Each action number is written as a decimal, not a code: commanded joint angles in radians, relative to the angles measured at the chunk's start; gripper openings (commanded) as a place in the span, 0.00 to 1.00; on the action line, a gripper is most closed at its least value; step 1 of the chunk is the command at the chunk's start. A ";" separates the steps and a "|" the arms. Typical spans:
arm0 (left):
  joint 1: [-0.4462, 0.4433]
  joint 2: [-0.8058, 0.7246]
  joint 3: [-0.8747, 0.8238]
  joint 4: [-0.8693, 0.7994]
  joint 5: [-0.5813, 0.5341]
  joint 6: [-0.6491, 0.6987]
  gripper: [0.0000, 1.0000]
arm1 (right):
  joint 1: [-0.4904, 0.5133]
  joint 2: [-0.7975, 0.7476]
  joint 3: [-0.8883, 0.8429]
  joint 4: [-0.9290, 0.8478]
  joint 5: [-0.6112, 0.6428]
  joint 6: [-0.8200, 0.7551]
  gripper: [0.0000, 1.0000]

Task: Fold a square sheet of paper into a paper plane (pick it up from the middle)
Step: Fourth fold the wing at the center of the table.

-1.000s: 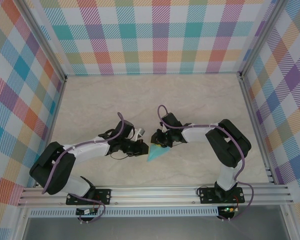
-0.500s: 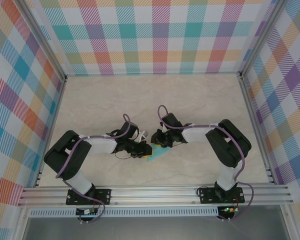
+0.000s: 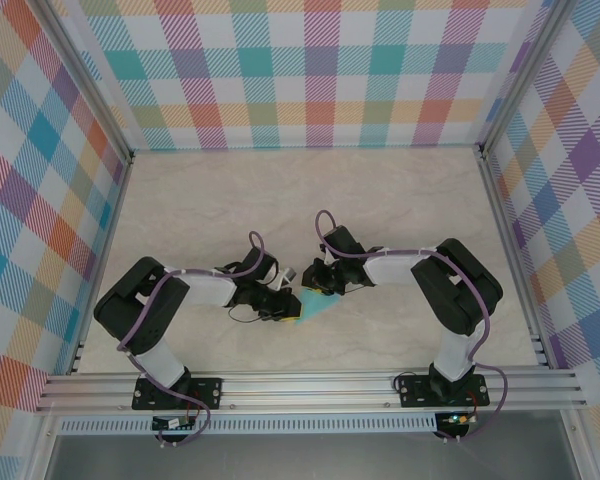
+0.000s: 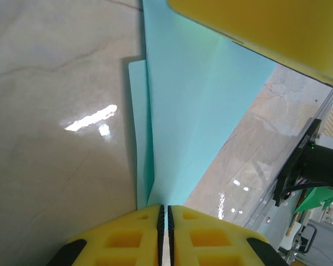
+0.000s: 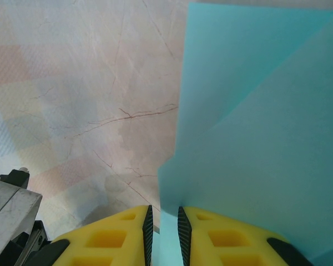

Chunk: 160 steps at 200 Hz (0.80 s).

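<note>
Both my left gripper (image 4: 164, 213) and right gripper (image 5: 162, 219) press on the paper plane (image 3: 311, 307) at mid-counter (image 3: 400, 200), the left having swung in closer, seemingly to press a crease.

**A:** Where does the top view sit?

**B:** High above and behind the arm bases. It looks down and forward over the whole table (image 3: 400, 200), from far off. The near edge is at the bottom and both far corners are at the top.

**A:** And the wrist views?

**B:** Both are very close and low to the surface. The left one looks out past the left gripper (image 4: 164, 209), rightward toward the rail on the near edge. The right one looks past the right gripper (image 5: 165, 210), leftward over the tabletop.

**A:** What do they share?

**B:** All three see the paper plane (image 3: 310, 310) near the table's middle. The two wrist views meet it from opposite ends.
</note>
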 commanded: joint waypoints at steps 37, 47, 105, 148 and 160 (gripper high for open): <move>0.001 -0.131 -0.024 -0.096 -0.004 -0.022 0.14 | 0.001 0.039 -0.045 -0.122 0.081 -0.002 0.24; 0.001 -0.157 -0.016 -0.086 -0.004 -0.039 0.14 | 0.001 0.040 -0.045 -0.123 0.081 0.000 0.24; -0.002 -0.173 0.015 -0.018 0.007 -0.085 0.18 | 0.002 0.039 -0.043 -0.124 0.078 -0.001 0.24; -0.020 -0.075 0.000 0.020 0.059 -0.078 0.19 | 0.003 0.041 -0.040 -0.129 0.076 -0.002 0.24; -0.021 -0.066 -0.013 0.004 0.055 -0.061 0.20 | 0.003 0.041 -0.042 -0.129 0.077 -0.002 0.24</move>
